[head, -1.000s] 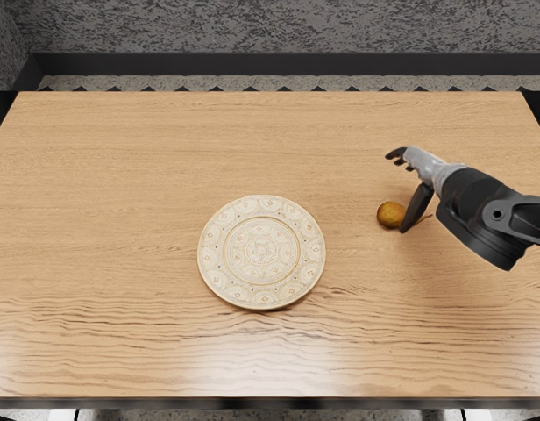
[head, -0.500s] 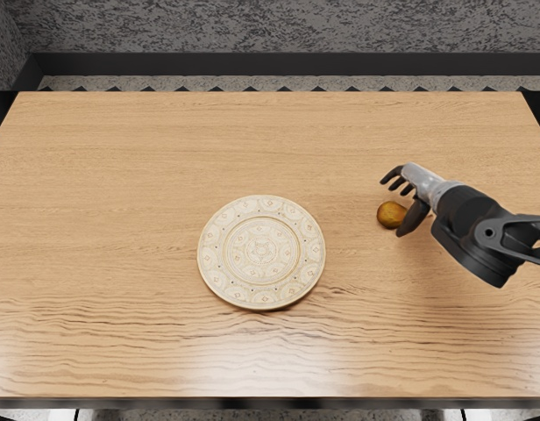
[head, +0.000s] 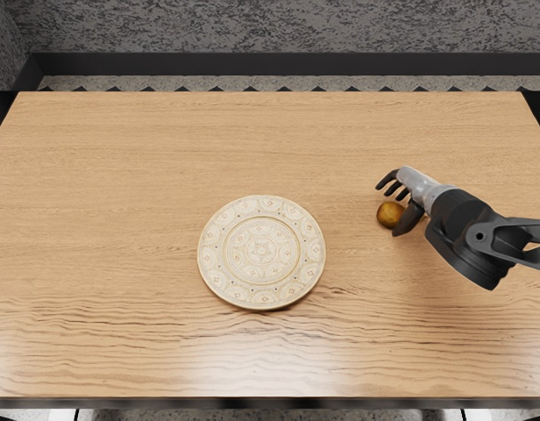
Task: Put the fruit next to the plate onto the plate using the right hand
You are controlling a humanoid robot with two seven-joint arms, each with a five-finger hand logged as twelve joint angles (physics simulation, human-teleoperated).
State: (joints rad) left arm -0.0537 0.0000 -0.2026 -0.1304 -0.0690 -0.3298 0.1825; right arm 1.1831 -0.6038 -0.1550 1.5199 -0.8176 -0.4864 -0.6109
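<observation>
A small golden-brown fruit (head: 390, 213) sits on the wooden tabletop (head: 121, 175), well to the right of a patterned plate (head: 206, 254) that carries nothing. The robot's right hand (head: 408, 199) reaches in from the right edge and hovers at the fruit. Its fingers (head: 388, 182) are spread above and behind the fruit, and the thumb hangs just beside it on the right. The hand appears open and has hold of nothing, though it is hard to tell whether the thumb touches the fruit. The task looks barely begun: the hand has reached the fruit, but the grasp, the lift, the carry across to the plate and the release are all left to do. The left arm is out of view.
</observation>
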